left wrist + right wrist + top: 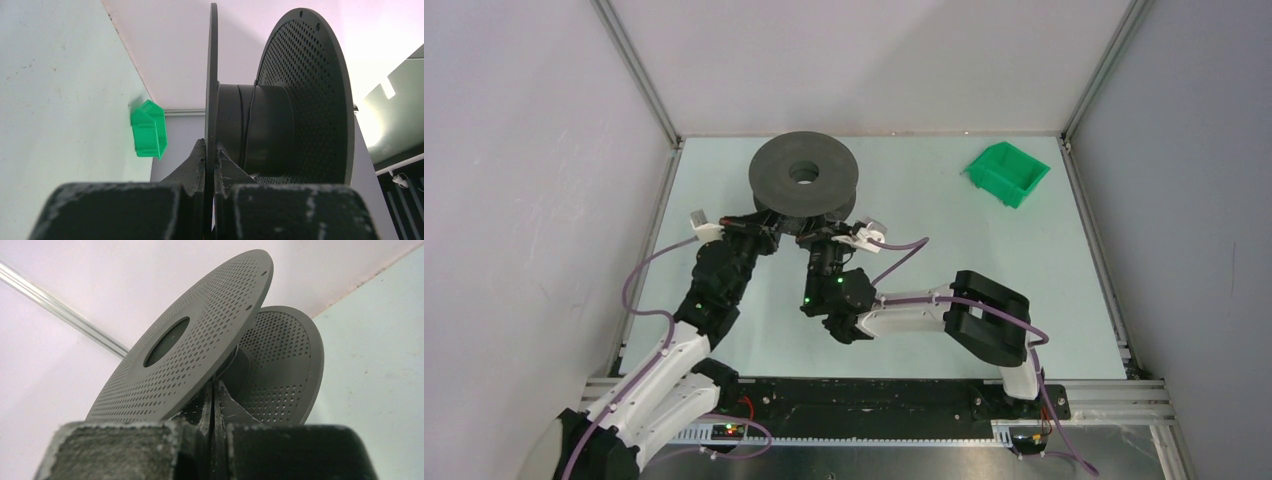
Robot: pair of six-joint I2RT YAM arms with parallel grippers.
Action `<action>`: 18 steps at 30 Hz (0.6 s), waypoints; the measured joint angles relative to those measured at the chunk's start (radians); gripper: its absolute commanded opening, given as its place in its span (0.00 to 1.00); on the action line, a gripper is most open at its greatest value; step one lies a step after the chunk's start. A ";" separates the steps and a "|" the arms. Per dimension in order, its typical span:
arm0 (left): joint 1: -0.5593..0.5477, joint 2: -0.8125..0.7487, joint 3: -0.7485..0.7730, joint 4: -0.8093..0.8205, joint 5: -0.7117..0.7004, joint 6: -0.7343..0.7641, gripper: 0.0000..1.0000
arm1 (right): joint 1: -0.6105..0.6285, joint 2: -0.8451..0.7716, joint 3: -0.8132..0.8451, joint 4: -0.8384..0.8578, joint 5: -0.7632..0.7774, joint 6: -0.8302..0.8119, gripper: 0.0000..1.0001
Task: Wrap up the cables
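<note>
Left gripper (210, 147) clenches a disc rim of the spool (265, 125); right gripper (214, 387) pinches the thin cable between the discs, probably winding it.

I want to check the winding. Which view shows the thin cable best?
The left wrist view: the cable crosses the spool hub as a thin line. In the other two views I cannot see it.

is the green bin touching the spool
No, in the top view the green bin sits at the far right of the table, well apart from the spool.
</note>
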 measured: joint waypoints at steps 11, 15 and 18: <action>-0.009 -0.002 0.000 0.008 0.000 0.000 0.00 | 0.009 -0.006 -0.016 0.047 -0.019 -0.166 0.27; -0.016 -0.011 0.000 0.008 0.015 0.010 0.00 | 0.029 -0.063 -0.100 0.044 -0.071 -0.189 0.35; -0.026 -0.022 0.000 0.011 0.037 0.010 0.00 | 0.039 -0.130 -0.180 0.041 -0.103 -0.196 0.37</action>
